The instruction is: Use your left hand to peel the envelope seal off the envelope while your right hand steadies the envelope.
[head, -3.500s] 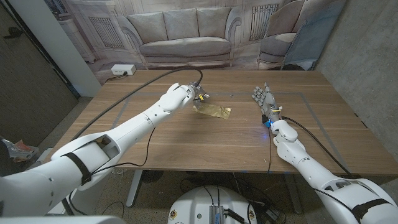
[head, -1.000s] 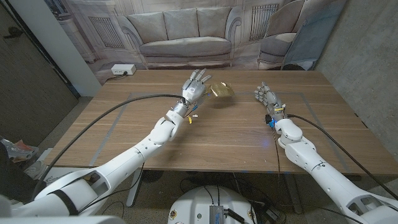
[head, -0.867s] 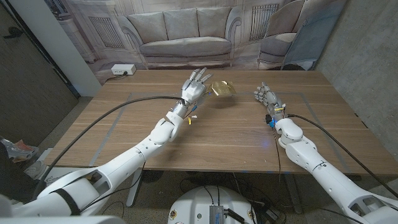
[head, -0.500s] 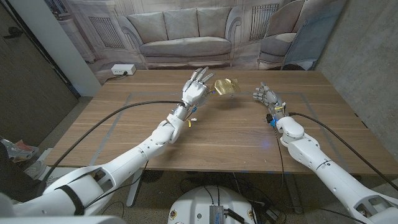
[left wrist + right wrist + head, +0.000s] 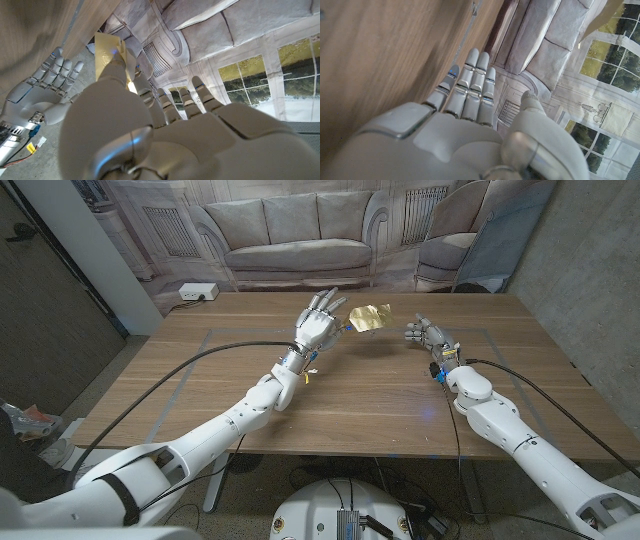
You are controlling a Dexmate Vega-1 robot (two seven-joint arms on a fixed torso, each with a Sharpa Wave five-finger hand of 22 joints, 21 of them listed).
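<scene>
The left hand (image 5: pixel 318 328) is pinching a crumpled, shiny gold envelope (image 5: pixel 369 317) above the table (image 5: pixel 200 390). The right hand (image 5: pixel 428 336) is hovering nearby, fingers together. No legible writing.

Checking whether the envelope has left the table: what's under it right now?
The envelope is held up by the left hand; beneath it lies bare table, with its shadow. Its underside is hidden.

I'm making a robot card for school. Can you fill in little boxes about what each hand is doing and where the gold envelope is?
left hand: raised above the table, pinching the gold envelope at its edge
gold envelope: held in the air, off the wooden table
right hand: partly open, fingers together, beside the envelope, not touching it
behind the table: backdrop picture of a sofa
</scene>
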